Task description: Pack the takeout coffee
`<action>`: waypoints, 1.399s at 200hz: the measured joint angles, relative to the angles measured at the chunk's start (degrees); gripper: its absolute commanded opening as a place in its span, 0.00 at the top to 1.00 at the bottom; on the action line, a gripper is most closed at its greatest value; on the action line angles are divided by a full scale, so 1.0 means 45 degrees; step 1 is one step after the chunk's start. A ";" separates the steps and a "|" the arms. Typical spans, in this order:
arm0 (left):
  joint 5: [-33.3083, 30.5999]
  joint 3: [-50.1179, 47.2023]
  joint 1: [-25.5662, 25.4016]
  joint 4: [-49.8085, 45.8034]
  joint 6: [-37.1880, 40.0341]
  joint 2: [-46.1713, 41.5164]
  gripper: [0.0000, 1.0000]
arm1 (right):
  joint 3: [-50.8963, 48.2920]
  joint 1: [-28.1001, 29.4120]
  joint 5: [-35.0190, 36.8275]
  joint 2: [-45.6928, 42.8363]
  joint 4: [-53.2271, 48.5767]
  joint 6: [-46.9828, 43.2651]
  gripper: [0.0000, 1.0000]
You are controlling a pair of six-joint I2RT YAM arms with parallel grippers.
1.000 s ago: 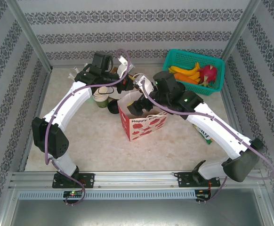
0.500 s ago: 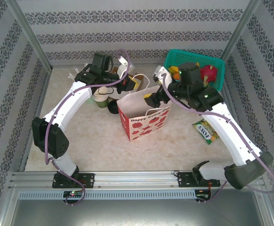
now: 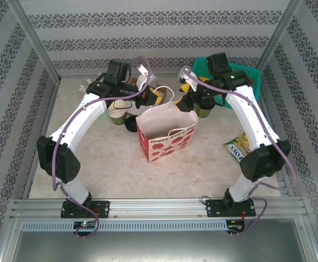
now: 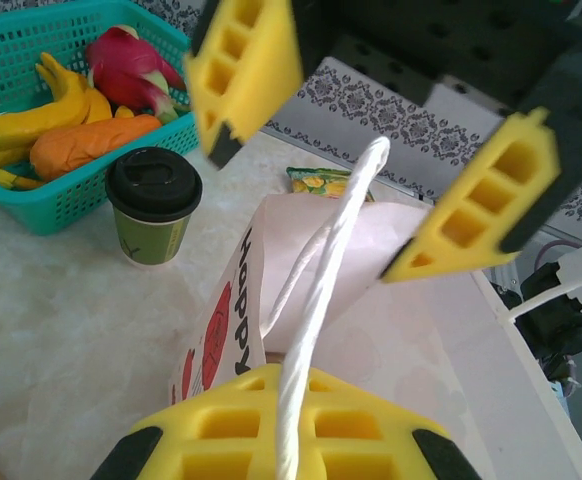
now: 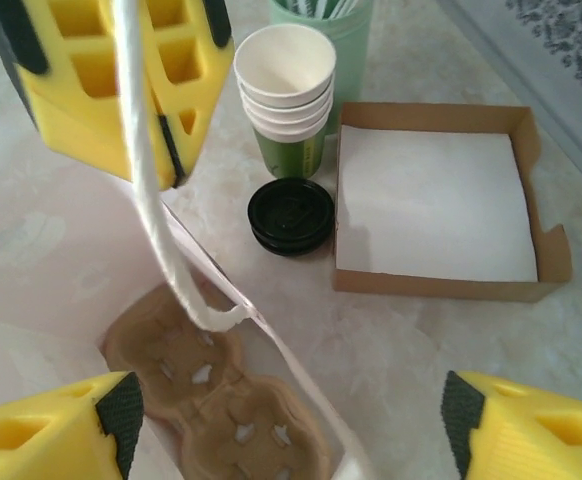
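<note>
The takeout coffee (image 4: 153,205), a green cup with a black lid, stands on the table beside the teal basket, right of the bag (image 3: 205,111). The white paper bag (image 3: 167,136) with red hearts stands mid-table. My left gripper (image 4: 289,430) is shut on its white rope handle (image 4: 331,260) and holds it up at the bag's back left (image 3: 148,98). My right gripper (image 5: 291,430) is open and holds nothing. It hovers over the bag's back right corner (image 3: 189,102), just left of the coffee. A brown pulp carrier (image 5: 221,400) lies inside the bag.
A teal basket (image 4: 31,200) of fruit sits at the back right. Behind the bag on the left are stacked green cups (image 5: 286,80), black lids (image 5: 291,215), a mint cup of sticks (image 5: 336,30) and a cardboard tray of napkins (image 5: 431,200). A snack packet (image 3: 238,147) lies right.
My right arm has swung back to the right, toward the coffee by the basket. The left gripper has kept hold of the handle.
</note>
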 measured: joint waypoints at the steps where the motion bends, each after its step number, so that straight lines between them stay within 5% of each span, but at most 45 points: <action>1: 0.0005 0.0010 0.0000 -0.0005 0.0005 0.0005 1.00 | 0.0083 0.0005 -0.0015 0.0078 -0.0087 -0.0092 0.22; 103: 0.0010 0.0296 0.0000 -0.0233 0.0126 0.0335 0.99 | 0.1506 0.0991 -0.0160 0.2093 -0.1875 -0.3959 0.33; 167: 0.0112 0.0296 0.0000 -0.0335 0.0257 0.0335 0.95 | 0.1511 0.1001 -0.0063 0.2147 -0.1758 -0.4643 0.71; 193: 0.0335 0.0296 0.0000 -0.0379 0.0306 0.0335 0.92 | 0.1511 0.1001 0.0034 0.2127 -0.1690 -0.4609 0.77; 220: 0.0563 0.0296 0.0000 -0.0379 0.0311 0.0311 0.90 | 0.1263 0.1001 0.0039 0.1821 -0.1681 -0.4478 1.00; 261: 0.0622 0.0073 0.0000 -0.0189 0.0155 -0.0321 0.78 | -0.0228 0.1001 0.0112 0.0389 -0.1501 -0.3808 1.00; 280: 0.0316 -0.0228 0.0000 0.0233 -0.0325 -0.0831 0.62 | -0.1127 0.1054 0.0238 -0.0457 -0.1044 -0.2885 1.00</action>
